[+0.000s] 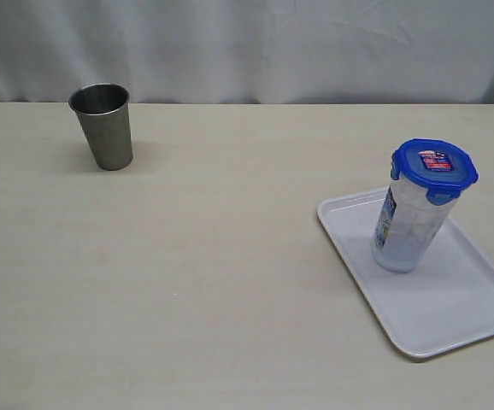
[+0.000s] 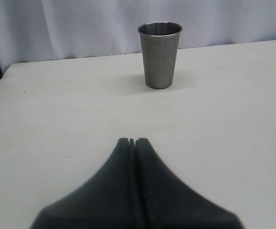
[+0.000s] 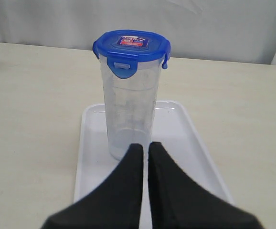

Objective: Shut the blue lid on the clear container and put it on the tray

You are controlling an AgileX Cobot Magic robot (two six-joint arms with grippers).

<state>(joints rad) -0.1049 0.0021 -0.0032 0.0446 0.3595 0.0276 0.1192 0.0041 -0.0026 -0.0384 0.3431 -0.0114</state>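
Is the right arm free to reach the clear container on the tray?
Probably yes. The right gripper points straight at the clear container on the tray, nothing between them; its jaws are shut and would need opening first.

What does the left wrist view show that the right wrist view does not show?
Only the left wrist view: the steel cup, standing upright, and the shut left gripper. Only the right wrist view: the clear container with the blue lid on it, standing on the tray, and the shut right gripper. Both: the pale table and the white curtain.
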